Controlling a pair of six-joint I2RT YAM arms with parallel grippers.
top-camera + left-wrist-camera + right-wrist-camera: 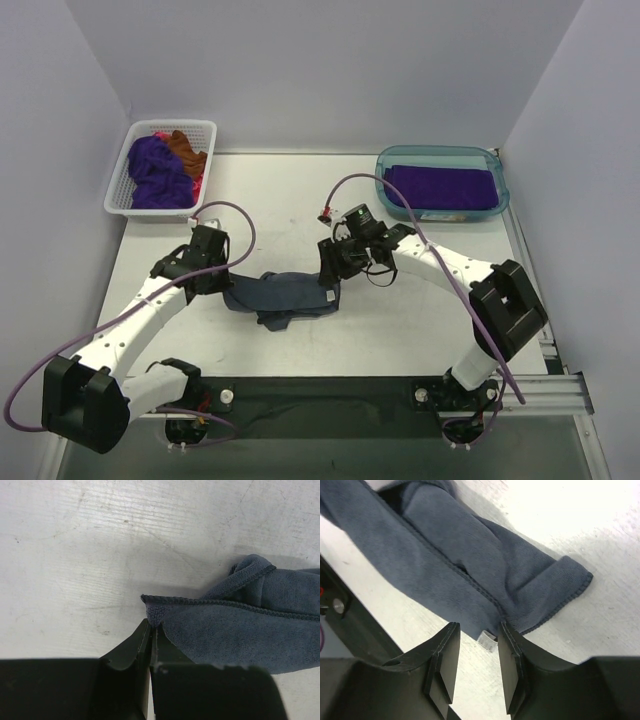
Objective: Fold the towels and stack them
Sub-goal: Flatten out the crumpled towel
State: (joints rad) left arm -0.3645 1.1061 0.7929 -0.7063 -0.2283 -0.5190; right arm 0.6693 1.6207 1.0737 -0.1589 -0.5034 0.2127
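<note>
Top external: towel (285,297) crosswise; left end effector (152,628) pinches it, right end effector (479,629) parted.

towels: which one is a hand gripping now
The slate blue-grey towel mid-table: the left hand pinches its corner. The purple towel in the teal tub and the towels in the white basket lie untouched.

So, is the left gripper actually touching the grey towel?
Touching. The left wrist view shows the left gripper shut on the grey towel, pinching its hemmed corner.
</note>
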